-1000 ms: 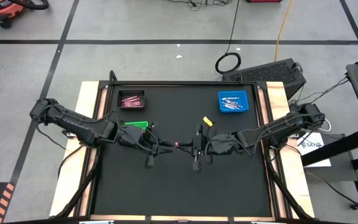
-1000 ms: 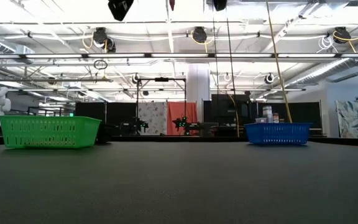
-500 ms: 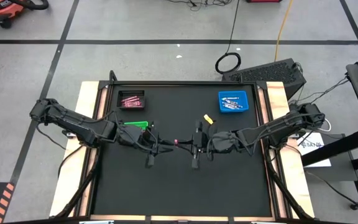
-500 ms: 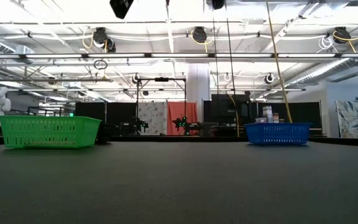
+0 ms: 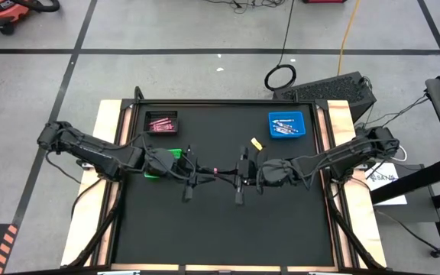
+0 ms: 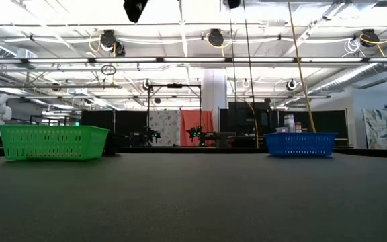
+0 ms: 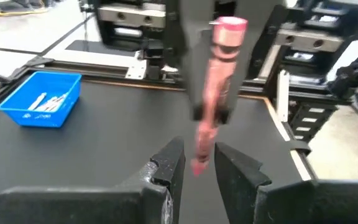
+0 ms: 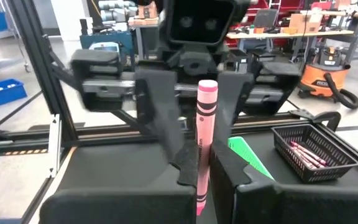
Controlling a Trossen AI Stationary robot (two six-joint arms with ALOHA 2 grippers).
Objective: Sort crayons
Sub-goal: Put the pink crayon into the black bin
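The right claw (image 8: 205,171) is closed on one pink crayon (image 8: 205,124), clamping it around its middle, so that the stick stands upright across the fingers, its ends sticking out above and below. The left claw (image 7: 197,165) faces it head on. Its fingers are spread, one on each side of the crayon, and we see no contact with the stick. Both claws hang above the table, well apart from the blue tray (image 5: 272,126) and on its black-tray side.

The blue tray holds white crayons (image 5: 285,126). The black tray (image 5: 161,113), at the same table edge but far from the blue tray, holds pink ones (image 5: 160,122). A green tray (image 5: 173,153) lies just past the left claw, also far from the blue tray.

We judge this to be a handover in mid-air. Risks from here:

- If the right claw lets go before the left fingers close, the crayon drops and rolls on the table.
- If the left fingers close off-centre, they tip the stick or snap it.
- A pink crayon carried to the blue tray is mis-sorted.
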